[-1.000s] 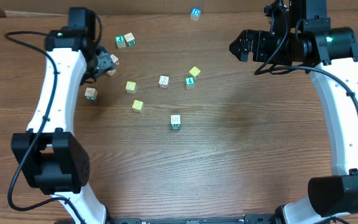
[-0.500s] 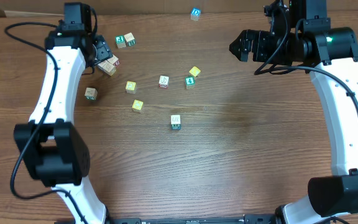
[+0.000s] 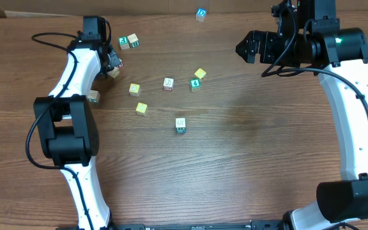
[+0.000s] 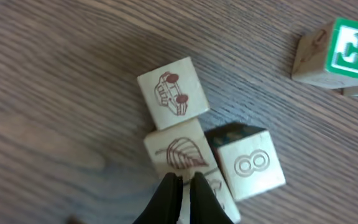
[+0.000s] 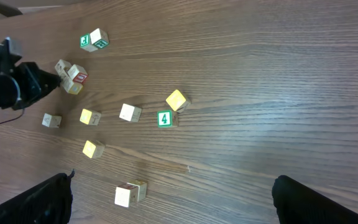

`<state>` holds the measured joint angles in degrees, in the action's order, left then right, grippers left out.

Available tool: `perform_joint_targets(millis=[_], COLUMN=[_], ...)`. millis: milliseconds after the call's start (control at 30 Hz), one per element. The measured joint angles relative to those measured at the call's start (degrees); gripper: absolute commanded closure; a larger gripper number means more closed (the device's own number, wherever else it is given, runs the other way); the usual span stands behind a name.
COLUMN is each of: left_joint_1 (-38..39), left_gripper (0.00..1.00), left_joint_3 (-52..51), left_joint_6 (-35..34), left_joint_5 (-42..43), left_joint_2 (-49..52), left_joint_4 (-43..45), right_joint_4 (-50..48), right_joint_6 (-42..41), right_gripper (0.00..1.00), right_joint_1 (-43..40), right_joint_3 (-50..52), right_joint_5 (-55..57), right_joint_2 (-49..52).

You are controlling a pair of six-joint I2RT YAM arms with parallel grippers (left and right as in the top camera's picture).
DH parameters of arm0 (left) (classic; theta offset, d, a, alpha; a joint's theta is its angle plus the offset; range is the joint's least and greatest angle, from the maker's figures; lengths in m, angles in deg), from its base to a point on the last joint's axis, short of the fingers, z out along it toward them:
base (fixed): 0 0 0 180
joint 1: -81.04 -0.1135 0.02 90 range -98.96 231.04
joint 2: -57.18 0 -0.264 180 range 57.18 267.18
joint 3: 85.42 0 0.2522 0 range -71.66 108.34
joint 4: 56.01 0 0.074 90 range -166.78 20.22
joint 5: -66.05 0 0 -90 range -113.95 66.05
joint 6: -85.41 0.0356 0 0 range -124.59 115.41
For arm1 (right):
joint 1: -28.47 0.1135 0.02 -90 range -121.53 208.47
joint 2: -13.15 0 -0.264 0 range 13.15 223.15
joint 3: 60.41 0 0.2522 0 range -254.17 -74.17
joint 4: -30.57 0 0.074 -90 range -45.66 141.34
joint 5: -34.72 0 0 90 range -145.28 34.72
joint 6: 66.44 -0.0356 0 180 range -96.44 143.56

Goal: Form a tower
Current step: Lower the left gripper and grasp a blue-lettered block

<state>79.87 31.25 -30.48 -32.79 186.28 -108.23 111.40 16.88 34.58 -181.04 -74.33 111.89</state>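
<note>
Wooden cubes (image 4: 176,152), three of them, are bunching right under my left fingers (image 4: 184,183), which are pressing together on nothing; a second ago they were standing apart. Two green-lettered cubes (image 3: 128,42) are lying just beyond. Farther out on the surface (image 3: 248,140), the tower (image 3: 180,124) is standing alone. My right fingers (image 3: 243,46) are hanging wide, empty, unchanged.

It looked like a robotics lab bench: two white-and-black robot arms (image 3: 66,73) (image 3: 356,121) stood at a brown wood-grain table (image 3: 248,166) scattered with small printed wooden toy cubes (image 3: 180,124).
</note>
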Motion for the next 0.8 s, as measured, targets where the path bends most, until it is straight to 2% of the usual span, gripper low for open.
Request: perform_joint_targets(millis=[333, 800], left_joint_1=[0.0, 0.0], left_gripper=[0.96, 0.92], left_joint_3=[0.0, 0.5], left_joint_6=[1.0, 4.7], left_joint_5=[2.4, 3.4], left_joint_2=[0.5, 2.4], left_joint_4=[5.4, 6.7], right_joint_4=[0.0, 0.0], right_joint_6=[0.0, 0.0], right_gripper=[0.00, 0.00], right_joint_1=[0.0, 0.0], right_joint_3=[0.0, 0.0], right_joint_5=[0.0, 0.0], right_joint_2=[0.0, 0.0])
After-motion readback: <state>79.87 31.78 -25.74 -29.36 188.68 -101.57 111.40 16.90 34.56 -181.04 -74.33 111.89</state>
